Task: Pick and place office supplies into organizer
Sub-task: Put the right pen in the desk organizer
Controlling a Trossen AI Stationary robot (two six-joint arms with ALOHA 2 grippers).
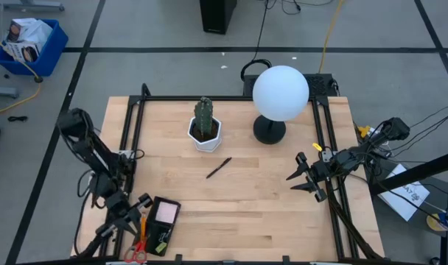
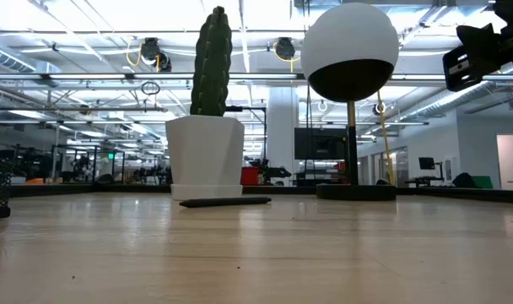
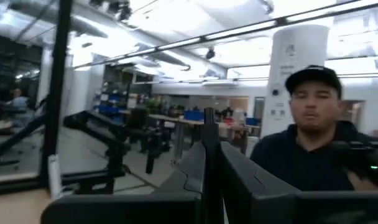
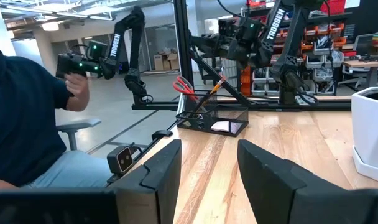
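Observation:
The black mesh organizer [image 1: 159, 224] sits at the table's near left. Red-handled scissors [image 4: 184, 86] and an orange pencil [image 4: 217, 84] stand leaning in its cup, and a pink sticky-note pad [image 1: 166, 213] lies in its tray. One dark pen [image 1: 219, 168] lies flat on the wood before the cactus pot. My left gripper [image 3: 212, 155] is shut with nothing in it, raised beside the organizer's left side [image 1: 113, 230] and pointing out past the near edge. My right gripper [image 1: 301, 174] stands open at the right edge, level, facing the organizer [image 4: 214, 118].
A cactus in a white pot [image 1: 205, 126] and a black-footed globe lamp [image 1: 281, 92] stand at the table's far middle. A black frame rail [image 1: 321, 140] lines the table's sides. A person in dark clothes [image 3: 313, 149] sits beyond the near left corner.

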